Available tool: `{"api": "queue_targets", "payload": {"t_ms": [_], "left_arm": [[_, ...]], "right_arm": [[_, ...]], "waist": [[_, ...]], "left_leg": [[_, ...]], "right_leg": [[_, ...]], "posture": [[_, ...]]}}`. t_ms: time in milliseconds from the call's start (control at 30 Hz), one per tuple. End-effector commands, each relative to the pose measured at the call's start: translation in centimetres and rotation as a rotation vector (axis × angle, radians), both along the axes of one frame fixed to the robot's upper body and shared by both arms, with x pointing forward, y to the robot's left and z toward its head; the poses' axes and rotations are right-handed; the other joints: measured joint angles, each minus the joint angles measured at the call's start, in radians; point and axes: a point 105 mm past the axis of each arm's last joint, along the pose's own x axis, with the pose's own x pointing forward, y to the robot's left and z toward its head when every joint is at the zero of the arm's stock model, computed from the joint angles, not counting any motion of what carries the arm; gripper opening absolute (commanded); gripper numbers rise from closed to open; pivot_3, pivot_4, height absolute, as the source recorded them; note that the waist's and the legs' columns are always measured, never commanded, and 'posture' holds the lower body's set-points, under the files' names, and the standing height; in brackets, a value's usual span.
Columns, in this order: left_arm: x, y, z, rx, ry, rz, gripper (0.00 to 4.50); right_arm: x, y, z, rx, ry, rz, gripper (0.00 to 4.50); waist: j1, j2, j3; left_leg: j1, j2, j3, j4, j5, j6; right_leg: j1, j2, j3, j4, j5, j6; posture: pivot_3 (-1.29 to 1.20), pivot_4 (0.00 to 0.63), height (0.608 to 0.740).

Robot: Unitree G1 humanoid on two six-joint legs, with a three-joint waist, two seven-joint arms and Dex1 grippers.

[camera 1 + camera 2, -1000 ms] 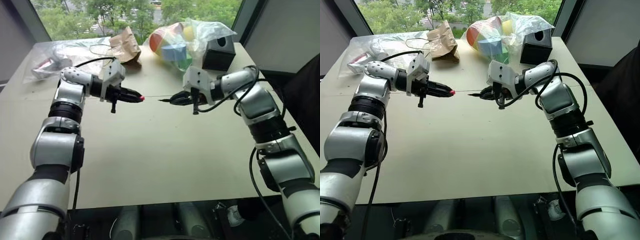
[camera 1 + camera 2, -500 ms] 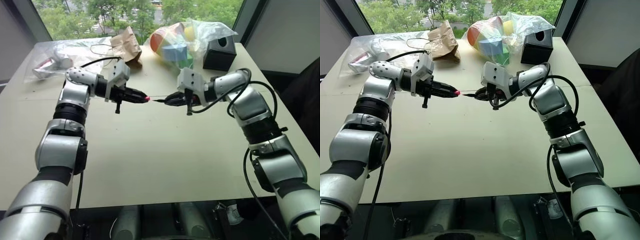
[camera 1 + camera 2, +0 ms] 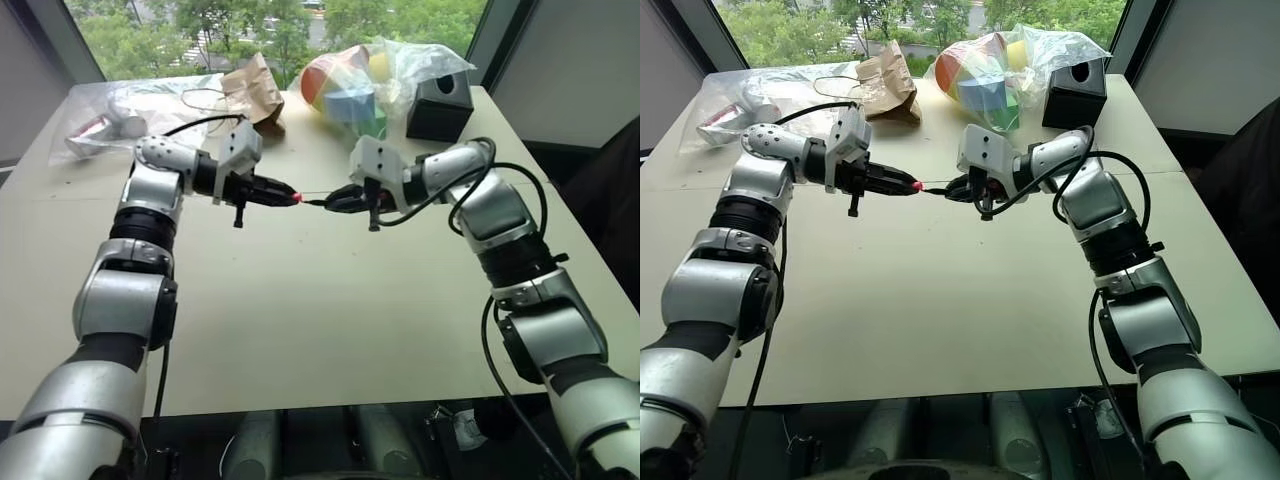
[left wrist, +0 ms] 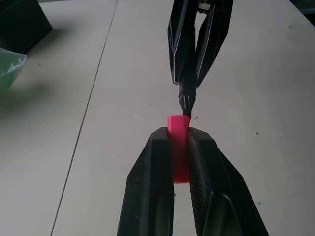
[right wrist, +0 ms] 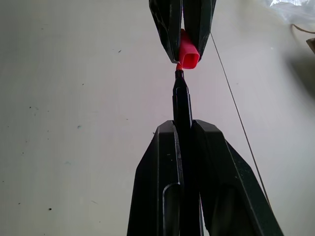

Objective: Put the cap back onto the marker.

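- Left gripper (image 4: 180,147): you see its two black fingers clamped on the cap (image 4: 178,147), whose open mouth faces right, toward the marker.
- Right gripper (image 5: 186,129): fingers closed on the marker (image 5: 181,101); its thin dark shaft juts left, tip first.
- Meeting point: marker tip and cap mouth sit just at each other above the middle of the table (image 3: 300,320) (whether the tip has entered the mouth, you cannot tell).
- Far edge of the table: a brown paper bag (image 3: 250,90), a clear bag of coloured blocks (image 3: 350,85) and a black box (image 3: 438,105), all well apart from both grippers.
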Motion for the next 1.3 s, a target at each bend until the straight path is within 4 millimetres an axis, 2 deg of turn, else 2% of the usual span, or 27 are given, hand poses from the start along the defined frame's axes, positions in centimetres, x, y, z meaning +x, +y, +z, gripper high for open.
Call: {"api": "queue_targets", "payload": {"t_ms": [33,567,900,1300], "left_arm": [[-0.2,-0.1,0.4,0.013,-0.043,-0.021,0.07],[0.0,1.1,0.7,0.028,-0.053,0.013,0.07],[-0.2,0.5,0.3,0.024,-0.047,-0.007,0.07],[-0.1,0.3,0.9,0.005,-0.055,-0.002,0.07]], "right_arm": [[0.0,0.3,2.3,0.029,-0.074,0.013,0.00],[0.3,-0.4,2.1,0.020,-0.076,-0.002,0.00],[0.4,0.1,2.2,0.029,-0.078,0.006,0.00],[0.2,0.2,1.9,0.029,-0.069,0.012,0.00]], "waist": [[0.000,0.000,0.000],[0.000,0.000,0.000],[0.000,0.000,0.000],[-0.001,0.000,0.000]], "left_leg": [[0.000,0.000,0.000,0.000,0.000,0.000],[0.000,0.000,0.000,0.000,0.000,0.000],[0.000,0.000,0.000,0.000,0.000,0.000],[0.000,0.000,0.000,0.000,0.000,0.000]], "right_leg": [[0.000,0.000,0.000,0.000,0.000,0.000],[0.000,0.000,0.000,0.000,0.000,0.000],[0.000,0.000,0.000,0.000,0.000,0.000],[0.000,0.000,0.000,0.000,0.000,0.000]], "posture": [[0.00,0.150,0.740],[0.00,0.150,0.740],[0.00,0.150,0.740],[0.00,0.150,0.740]]}}
